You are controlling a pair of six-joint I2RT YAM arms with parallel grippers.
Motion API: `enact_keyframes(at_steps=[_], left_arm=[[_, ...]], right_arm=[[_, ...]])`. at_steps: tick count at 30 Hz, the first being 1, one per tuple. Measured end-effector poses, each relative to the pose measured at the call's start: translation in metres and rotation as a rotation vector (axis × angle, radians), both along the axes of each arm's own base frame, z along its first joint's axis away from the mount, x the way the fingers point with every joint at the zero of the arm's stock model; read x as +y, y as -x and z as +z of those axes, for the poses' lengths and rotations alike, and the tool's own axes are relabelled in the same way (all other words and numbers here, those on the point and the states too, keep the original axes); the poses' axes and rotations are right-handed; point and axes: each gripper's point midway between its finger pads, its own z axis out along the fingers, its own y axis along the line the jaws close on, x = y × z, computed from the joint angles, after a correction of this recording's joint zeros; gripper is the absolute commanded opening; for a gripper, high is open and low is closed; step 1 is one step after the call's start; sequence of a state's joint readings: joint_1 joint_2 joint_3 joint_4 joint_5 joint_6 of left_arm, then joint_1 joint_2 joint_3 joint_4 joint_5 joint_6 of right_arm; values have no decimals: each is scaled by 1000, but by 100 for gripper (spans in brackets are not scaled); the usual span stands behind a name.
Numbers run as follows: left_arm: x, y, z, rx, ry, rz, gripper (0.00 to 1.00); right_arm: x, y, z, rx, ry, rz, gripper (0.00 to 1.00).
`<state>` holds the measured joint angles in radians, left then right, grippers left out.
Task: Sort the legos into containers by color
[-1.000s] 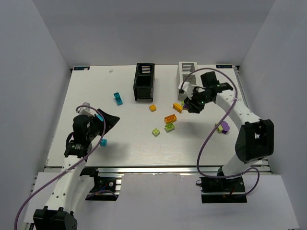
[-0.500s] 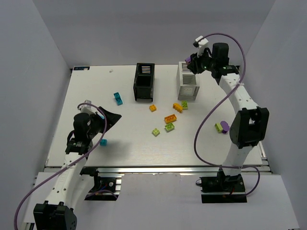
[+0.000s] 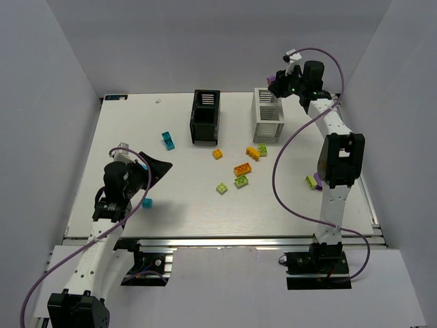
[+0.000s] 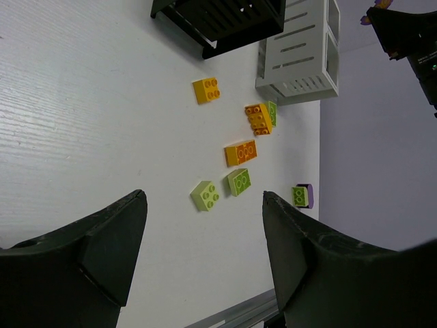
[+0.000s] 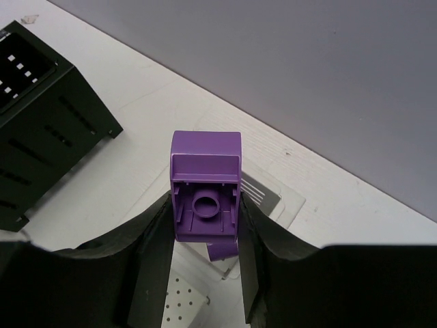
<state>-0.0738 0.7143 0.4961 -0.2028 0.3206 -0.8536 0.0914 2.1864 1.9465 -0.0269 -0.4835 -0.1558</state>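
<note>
My right gripper (image 3: 279, 84) is shut on a purple brick (image 5: 205, 190) and holds it high over the open top of the white slatted box (image 3: 268, 115). In the right wrist view the white box (image 5: 270, 194) lies below the brick, with another purple piece (image 5: 222, 250) inside. The black box (image 3: 205, 116) stands to its left. My left gripper (image 3: 154, 168) is open and empty at the left, well above the table. Orange bricks (image 3: 242, 169) and lime bricks (image 3: 241, 181) lie loose at mid-table. Cyan bricks lie at the left (image 3: 167, 140) and near my left arm (image 3: 147, 203).
A lime brick on a purple piece (image 3: 313, 181) lies by the right arm's lower link. The left wrist view shows the lime brick (image 4: 205, 195) between its fingers' line, farther off, plus the black box (image 4: 218, 17) and the white box (image 4: 300, 55). Grey walls enclose the table.
My right arm rose from the bricks near the white box and now holds the purple brick above that box. The left arm has barely moved.
</note>
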Motion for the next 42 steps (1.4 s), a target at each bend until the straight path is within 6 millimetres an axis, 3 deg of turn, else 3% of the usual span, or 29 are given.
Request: enact_keyframes(at_steps=[13,21,24,25,27,30,33,36,39,40,42], left_arm=[[1,-2,-4,19,0,8,78],[1,-2,-4,21,-2,12,78],[2,-1,-4,20,-3,14,78],[2,-1,-4,19,-3,15,78],[3,-1,-3,18,-4,18,78],[3,0,-2,12,-4,18,78],[3,0,-1,9,-3,19,78],[3,0,-1,8,-3,19,78],[3,-1,1,0,-2,19,73],[3,-1,1,-2,-2,18,71],[2,-2,3,-8,2,19,56]], right_arm=[[9,-4,5,-21,-33,20,23],[10,-8,-27,40,-37,13,32],[10,-9,-40,65,-34,10,46],[10,-9,-43,72,-33,8,56],[10,-9,-47,84,-30,5,62],[9,-10,-47,80,-25,2,79],[9,-10,-47,71,-15,4,90],[8,-7,-44,74,-5,9,89],[3,9,-31,98,7,21,89],[0,18,-23,103,13,30,88],[-10,42,1,104,30,62,80]])
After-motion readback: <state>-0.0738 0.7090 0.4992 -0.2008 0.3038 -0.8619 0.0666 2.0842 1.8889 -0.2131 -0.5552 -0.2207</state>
